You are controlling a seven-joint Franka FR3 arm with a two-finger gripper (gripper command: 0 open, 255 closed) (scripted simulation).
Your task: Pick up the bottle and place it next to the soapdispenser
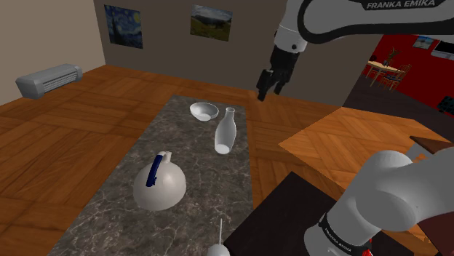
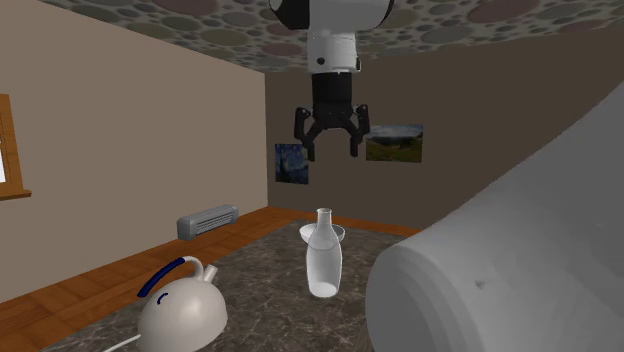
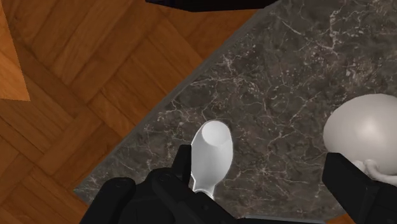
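A dark stone counter (image 1: 109,211) sits on a wood floor (image 1: 87,109). The walls are tan, with two paintings (image 1: 122,16) and a grey heater (image 1: 49,78). The white bottle (image 1: 225,131) stands upright near the counter's far end, close to a white bowl (image 1: 204,111). A white kettle (image 1: 158,182) with a blue handle sits nearer. The gripper (image 2: 330,140) hangs high above the bottle, spread wide, holding nothing. A thin white thing (image 1: 219,236) is cut off at the shoulder view's bottom edge.

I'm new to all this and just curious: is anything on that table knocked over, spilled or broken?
Nothing stands out. The bottle, the bowl and the round kettle all stand upright on the dark veined table, with nothing spilled. The open claw hangs above the bottle.
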